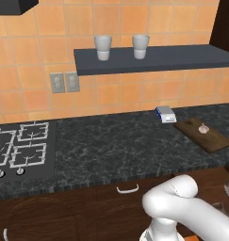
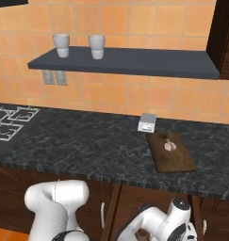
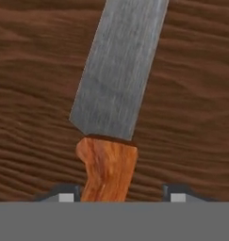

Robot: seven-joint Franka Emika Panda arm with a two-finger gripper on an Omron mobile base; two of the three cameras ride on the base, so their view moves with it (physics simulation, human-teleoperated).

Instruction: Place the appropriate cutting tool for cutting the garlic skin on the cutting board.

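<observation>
Cutting board (image 2: 175, 157): right of centre on the counter (image 2: 87, 141), carrying the garlic (image 2: 169, 145).
Gripper (image 3: 120, 196): fingertips spread wide, knife (image 3: 117, 80) handle between them; contact unclear.

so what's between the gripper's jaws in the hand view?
The cutting tool's orange handle, near the left finger tip; contact can't be told. Brown wood surface behind.

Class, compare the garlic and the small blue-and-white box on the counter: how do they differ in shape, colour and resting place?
The garlic is a rounded bulb; the blue-and-white box is squared and flat-sided. The garlic is pale pinkish-white; the box is blue and white. The garlic lies on the cutting board; the box sits on the dark counter beside the board. Both are much smaller than the board.
</observation>
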